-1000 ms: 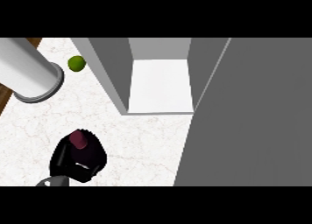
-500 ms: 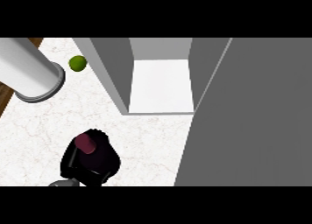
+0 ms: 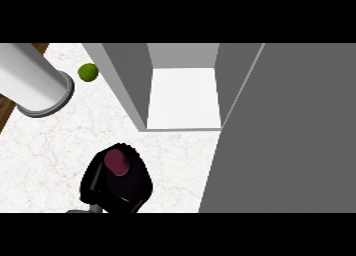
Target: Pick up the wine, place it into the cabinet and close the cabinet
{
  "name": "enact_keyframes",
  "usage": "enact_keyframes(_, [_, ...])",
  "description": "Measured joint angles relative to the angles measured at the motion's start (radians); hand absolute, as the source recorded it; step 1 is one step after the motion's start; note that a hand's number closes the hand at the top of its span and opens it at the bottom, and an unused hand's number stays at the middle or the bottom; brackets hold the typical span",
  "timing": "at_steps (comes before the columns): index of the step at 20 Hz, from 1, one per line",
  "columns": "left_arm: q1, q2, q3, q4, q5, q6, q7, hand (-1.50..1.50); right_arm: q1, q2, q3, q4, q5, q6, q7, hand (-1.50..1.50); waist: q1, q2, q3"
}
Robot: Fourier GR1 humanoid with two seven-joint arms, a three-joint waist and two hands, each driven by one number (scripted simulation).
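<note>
One wine bottle (image 3: 119,170) at lower left of frame, lifted above marble counter (image 3: 41,145), upright, long axis toward camera, maroon cap up. Black hand (image 3: 92,182) wraps it; which hand, can't tell. Cabinet (image 3: 181,95) open, upper center.

A kitchen: a white marbled tabletop (image 3: 48,150) with a wood edge, a grey cabinet (image 3: 129,80) standing open on it, a lime (image 3: 88,72) and a dark wine bottle (image 3: 118,175) nearby.
</note>
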Motion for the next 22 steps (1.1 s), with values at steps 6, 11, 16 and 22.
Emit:
enact_keyframes(6, [-0.032,-0.003,-0.078,-0.041,-0.005,0.153,0.021,1.5,0.025,-0.02,0.001,-0.005,-0.011,-0.002,-0.02,-1.5,-0.005,0.001,0.0])
enact_keyframes(11, [-0.096,-0.004,-0.104,-0.045,-0.013,0.274,0.052,1.5,0.061,-0.031,0.026,-0.005,-0.015,-0.01,-0.067,-1.5,-0.008,0.002,0.0])
enact_keyframes(16, [-0.186,0.0,-0.096,0.008,-0.038,0.335,0.077,1.5,0.079,-0.06,0.004,-0.008,-0.022,-0.003,-0.093,-1.5,-0.011,0.003,0.0])
enact_keyframes(22, [-0.315,-0.002,-0.085,0.105,-0.048,0.388,0.098,1.5,0.095,-0.064,0.003,-0.005,-0.032,-0.004,-0.125,-1.5,-0.013,0.004,-0.001])
